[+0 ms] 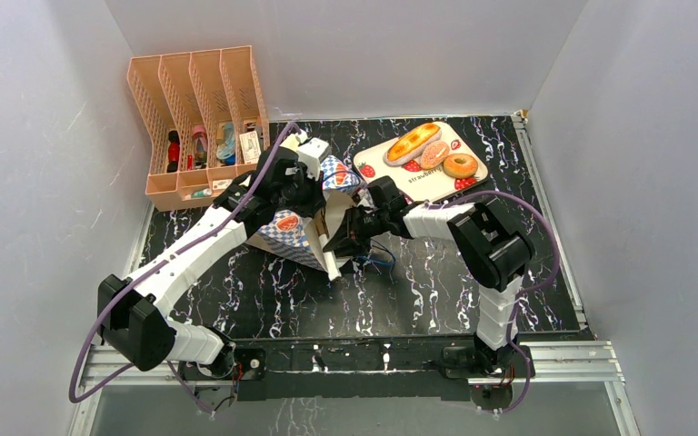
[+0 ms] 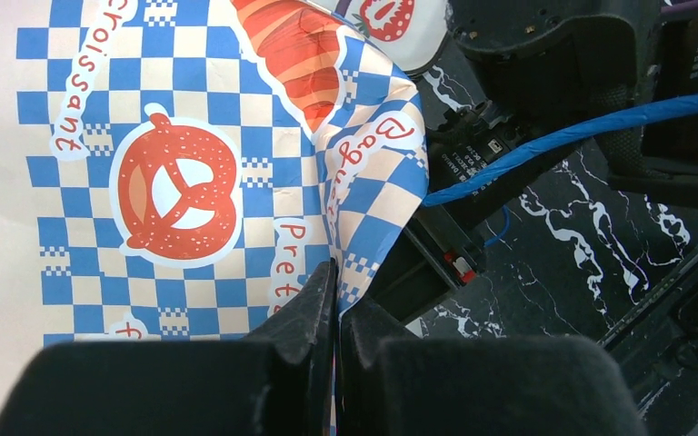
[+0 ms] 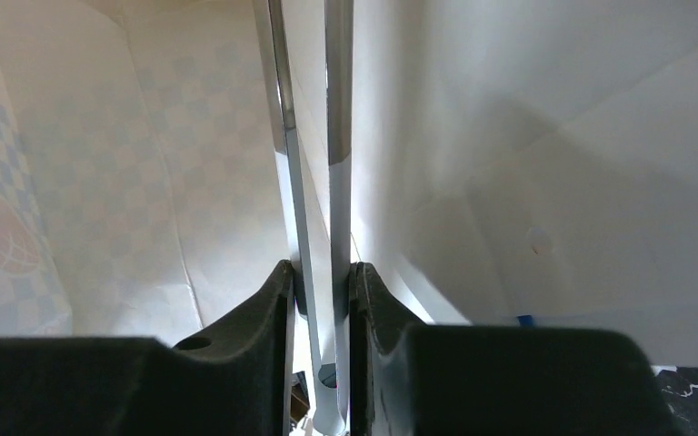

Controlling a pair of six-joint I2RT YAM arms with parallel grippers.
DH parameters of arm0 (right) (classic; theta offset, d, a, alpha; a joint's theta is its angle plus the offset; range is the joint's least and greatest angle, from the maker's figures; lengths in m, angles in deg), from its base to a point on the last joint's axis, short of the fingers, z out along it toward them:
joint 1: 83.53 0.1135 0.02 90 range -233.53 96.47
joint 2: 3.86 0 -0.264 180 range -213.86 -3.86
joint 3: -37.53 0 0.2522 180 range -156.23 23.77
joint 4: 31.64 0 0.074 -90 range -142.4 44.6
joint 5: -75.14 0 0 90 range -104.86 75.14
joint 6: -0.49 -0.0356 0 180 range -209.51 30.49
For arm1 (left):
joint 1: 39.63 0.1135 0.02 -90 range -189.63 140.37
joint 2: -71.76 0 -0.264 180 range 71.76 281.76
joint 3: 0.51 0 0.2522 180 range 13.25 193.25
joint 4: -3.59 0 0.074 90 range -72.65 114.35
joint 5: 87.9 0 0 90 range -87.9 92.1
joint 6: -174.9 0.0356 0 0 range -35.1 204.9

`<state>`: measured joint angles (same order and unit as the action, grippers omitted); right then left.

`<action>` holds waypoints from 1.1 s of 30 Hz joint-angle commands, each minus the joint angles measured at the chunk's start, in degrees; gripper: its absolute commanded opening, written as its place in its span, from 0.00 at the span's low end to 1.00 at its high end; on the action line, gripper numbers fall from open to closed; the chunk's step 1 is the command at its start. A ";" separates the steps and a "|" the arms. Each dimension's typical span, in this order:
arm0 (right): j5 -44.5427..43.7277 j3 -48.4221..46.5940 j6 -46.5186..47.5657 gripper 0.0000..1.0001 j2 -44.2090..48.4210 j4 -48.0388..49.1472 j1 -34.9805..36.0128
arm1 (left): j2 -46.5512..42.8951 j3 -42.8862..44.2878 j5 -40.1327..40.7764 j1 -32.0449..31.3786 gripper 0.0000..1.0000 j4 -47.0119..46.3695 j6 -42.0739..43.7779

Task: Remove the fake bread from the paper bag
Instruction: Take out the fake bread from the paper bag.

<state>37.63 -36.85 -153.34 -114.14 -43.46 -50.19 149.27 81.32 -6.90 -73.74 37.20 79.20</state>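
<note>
Seen from above, the paper bag lies tilted at the centre of the frame. The left gripper is clamped on its blue-checked edge. The right gripper reaches into the bag's white inside, closed on a thin pale strip. Whether that strip is part of the bag cannot be told. At upper right, three pieces of fake bread rest on a strawberry-print tray.

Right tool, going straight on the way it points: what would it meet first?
The right tool, shut on a thin fold of the paper bag, points into the bag's mouth. It would most likely meet the bag's white inner wall first, though depth is unclear in this view.
</note>
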 commanded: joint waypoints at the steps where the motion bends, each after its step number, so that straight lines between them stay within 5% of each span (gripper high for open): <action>1: -2.90 -1.01 -0.90 0.00 3.31 0.46 -0.01 | -0.79 2.50 -1.64 -1.10 0.00 -2.02 -2.08; 33: -3.47 6.57 5.01 0.00 16.18 -5.04 -0.11 | 5.00 2.92 11.62 -2.41 0.00 -5.86 -5.86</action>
<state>32.65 -30.36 -149.40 -102.21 -51.40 -50.16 154.74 82.94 3.05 -75.95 32.68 73.72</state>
